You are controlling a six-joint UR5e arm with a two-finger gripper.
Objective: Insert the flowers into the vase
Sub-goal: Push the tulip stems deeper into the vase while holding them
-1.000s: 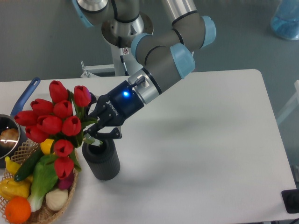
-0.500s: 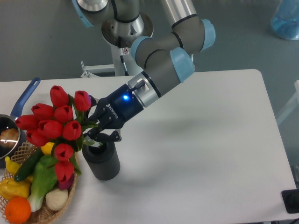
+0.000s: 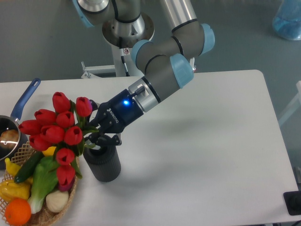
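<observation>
The gripper (image 3: 94, 135) is clamped on the green stems of the flowers (image 3: 57, 133), right over the mouth of the vase (image 3: 102, 162). The red tulip heads lean out to the left, tilted well away from upright and hanging above the wicker basket (image 3: 44, 214) of fruit and vegetables. The stem ends seem to dip into the vase's round opening, though the fingers (image 3: 109, 139) hide just how deep, so that part is hard to call. The dark ribbed vase stands upright on the white table (image 3: 202, 155), just beside the basket. A blue light glows on the gripper body. At far left sits the blue-handled saucepan (image 3: 14, 123).
</observation>
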